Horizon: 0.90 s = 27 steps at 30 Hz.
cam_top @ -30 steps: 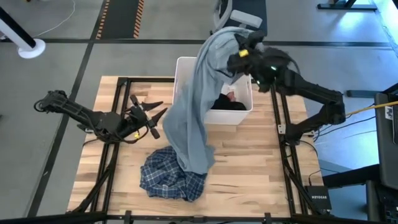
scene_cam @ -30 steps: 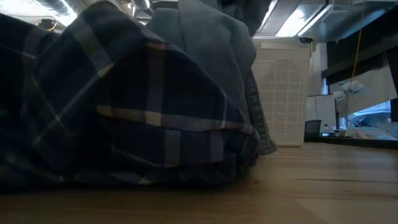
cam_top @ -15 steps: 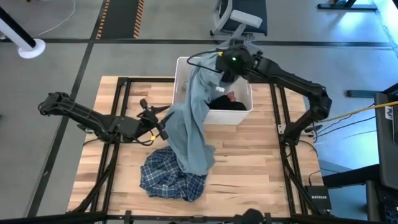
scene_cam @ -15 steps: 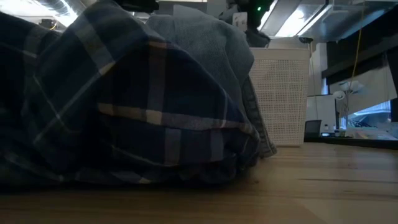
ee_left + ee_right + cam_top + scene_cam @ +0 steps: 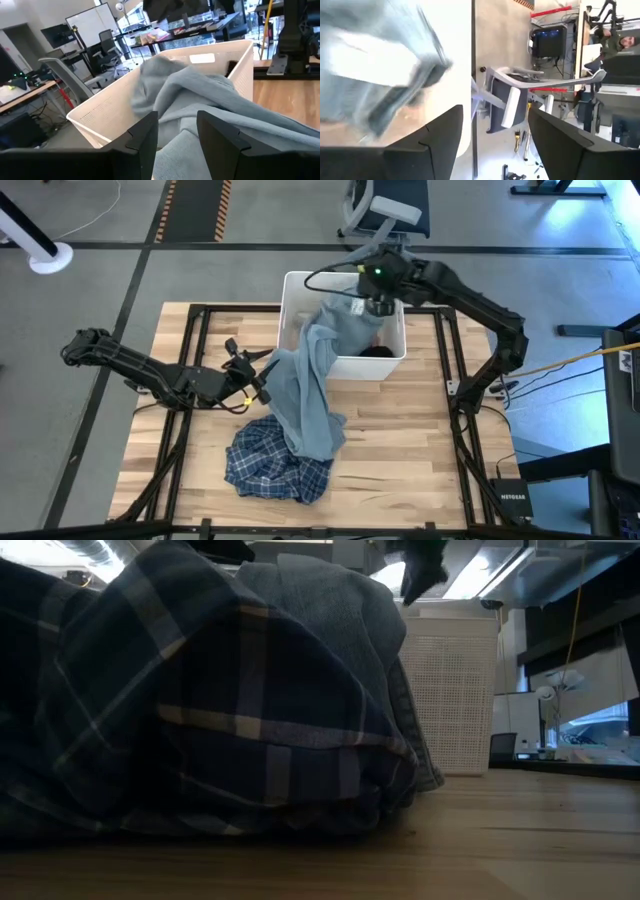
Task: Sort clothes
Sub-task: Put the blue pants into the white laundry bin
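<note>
Left gripper (image 5: 177,132) seen with fingers apart — nothing held between them. Directly ahead, a grey-blue shirt (image 5: 200,100) is draped over the near rim of a white bin (image 5: 100,110) and spills toward the fingers. Wooden table (image 5: 285,97) visible beside the bin. Office desks and chairs are seen beyond.

Both arms: matte black, six-joint, slim tubular links with bulkier rounded joint housings.

Right arm (image 5: 470,290): green indicator light lit on wrist housing above white bin (image 5: 292,305); thin black cable loops off wrist over bin's rim.

Left arm (image 5: 140,370): yellow marking near wrist, on side away from bin; ribbed joint housing at end farthest from bin.

Fingers (image 5: 142,137): flat black blades, angular stepped inner edges. Right arm's fingers (image 5: 437,145) same form.
</note>
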Each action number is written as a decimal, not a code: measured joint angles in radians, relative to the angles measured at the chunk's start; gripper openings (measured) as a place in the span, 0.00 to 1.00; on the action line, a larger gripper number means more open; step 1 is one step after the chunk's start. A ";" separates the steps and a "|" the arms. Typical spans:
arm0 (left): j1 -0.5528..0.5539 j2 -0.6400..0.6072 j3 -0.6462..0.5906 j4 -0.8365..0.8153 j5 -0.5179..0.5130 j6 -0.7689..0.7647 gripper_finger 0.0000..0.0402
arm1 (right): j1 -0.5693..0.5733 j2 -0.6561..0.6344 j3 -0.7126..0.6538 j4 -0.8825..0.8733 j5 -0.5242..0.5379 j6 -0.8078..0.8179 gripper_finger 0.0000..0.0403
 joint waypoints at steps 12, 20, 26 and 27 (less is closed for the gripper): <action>0.004 0.000 0.000 0.000 0.000 0.009 0.33 | 0.377 -0.018 0.100 -0.156 -0.226 0.048 0.60; 0.002 0.000 0.001 -0.007 0.000 -0.009 0.33 | 0.687 -0.010 -0.237 0.089 -0.055 -0.058 0.60; 0.002 0.000 0.002 -0.005 0.000 -0.007 0.33 | 0.817 -0.009 -0.582 0.444 0.113 -0.207 0.60; 0.002 0.000 0.002 -0.005 0.000 -0.007 0.33 | 0.830 -0.009 -0.632 0.521 0.130 -0.242 0.60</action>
